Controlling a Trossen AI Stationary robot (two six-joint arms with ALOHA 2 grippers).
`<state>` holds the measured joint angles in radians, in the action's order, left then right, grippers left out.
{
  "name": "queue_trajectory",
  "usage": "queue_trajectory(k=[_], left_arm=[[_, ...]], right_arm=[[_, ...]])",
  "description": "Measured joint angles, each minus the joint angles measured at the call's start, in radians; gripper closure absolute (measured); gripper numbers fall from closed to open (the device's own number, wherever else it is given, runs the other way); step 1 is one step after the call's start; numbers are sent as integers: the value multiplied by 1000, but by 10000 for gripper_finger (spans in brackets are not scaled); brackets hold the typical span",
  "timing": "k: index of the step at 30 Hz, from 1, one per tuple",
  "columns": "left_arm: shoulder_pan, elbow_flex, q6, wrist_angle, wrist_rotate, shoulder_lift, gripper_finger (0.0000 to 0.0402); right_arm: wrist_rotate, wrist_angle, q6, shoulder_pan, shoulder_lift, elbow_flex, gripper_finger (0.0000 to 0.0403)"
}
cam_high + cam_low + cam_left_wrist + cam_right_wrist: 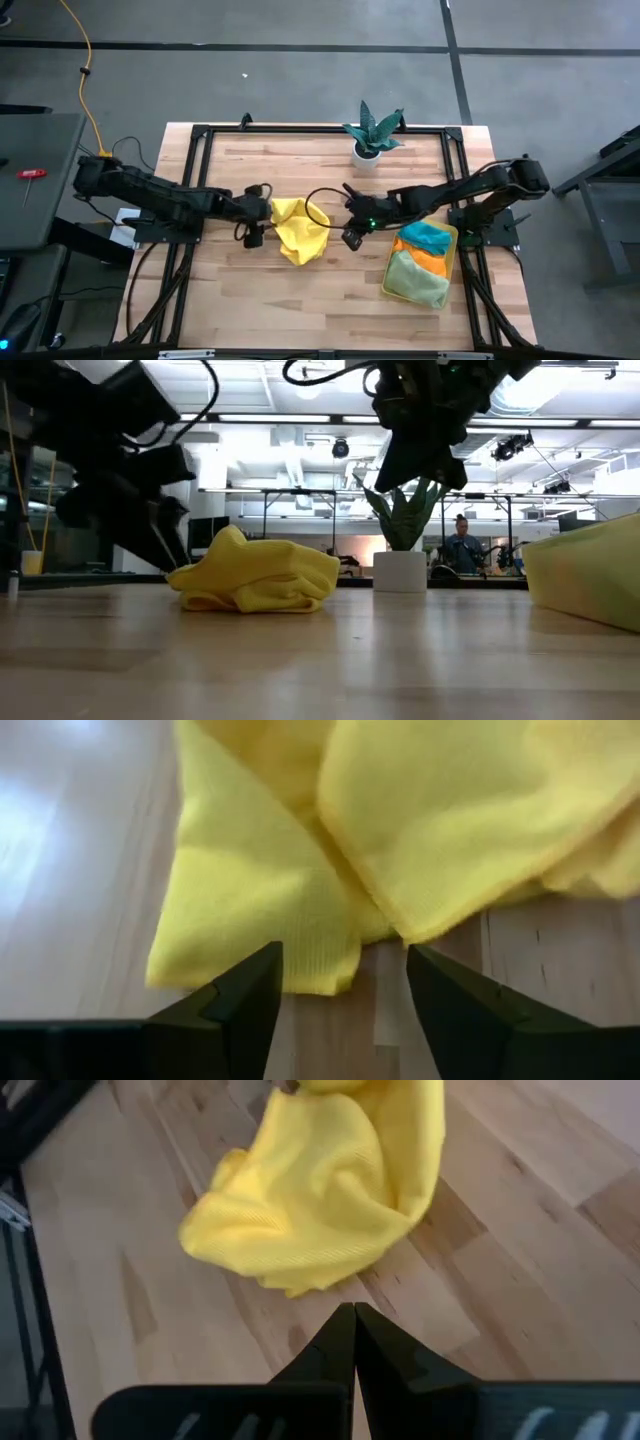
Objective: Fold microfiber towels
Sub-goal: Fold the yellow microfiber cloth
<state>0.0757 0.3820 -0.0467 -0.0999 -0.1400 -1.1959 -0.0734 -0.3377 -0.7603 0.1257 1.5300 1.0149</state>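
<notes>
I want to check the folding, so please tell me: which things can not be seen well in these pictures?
- Yellow towel: bunched; its folds hide the layers beneath in every view.
- Tray: in the high view the teal towel, orange towel and green towel cover its floor; the low view's right edge cuts it off.
- Person in the low view: too small and far off.
- Left gripper: its base is cut off by the left wrist view's edge.

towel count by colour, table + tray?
Yellow towel, loose on the table: 1
Teal towel, in the tray: 1
Orange towel, in the tray: 1
Pale green towel, in the tray: 1
Total: 4
</notes>
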Motion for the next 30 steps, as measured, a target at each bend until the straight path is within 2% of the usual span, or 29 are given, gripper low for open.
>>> queue_trajectory(k=[6,11,16,23,30], left_arm=[[18,21,165,28,25,-112,198],[18,24,189,54,24,-164,221],[12,24,192,51,23,-165,273],[14,30,178,5,-74,-162,387],[16,154,155,-203,-99,-151,399]], right_arm=[[3,22,28,0,0,3,403],[3,22,38,0,0,3,403],[3,22,43,0,0,3,403],[-2,22,45,0,0,4,403],[-3,28,46,0,0,4,403]])
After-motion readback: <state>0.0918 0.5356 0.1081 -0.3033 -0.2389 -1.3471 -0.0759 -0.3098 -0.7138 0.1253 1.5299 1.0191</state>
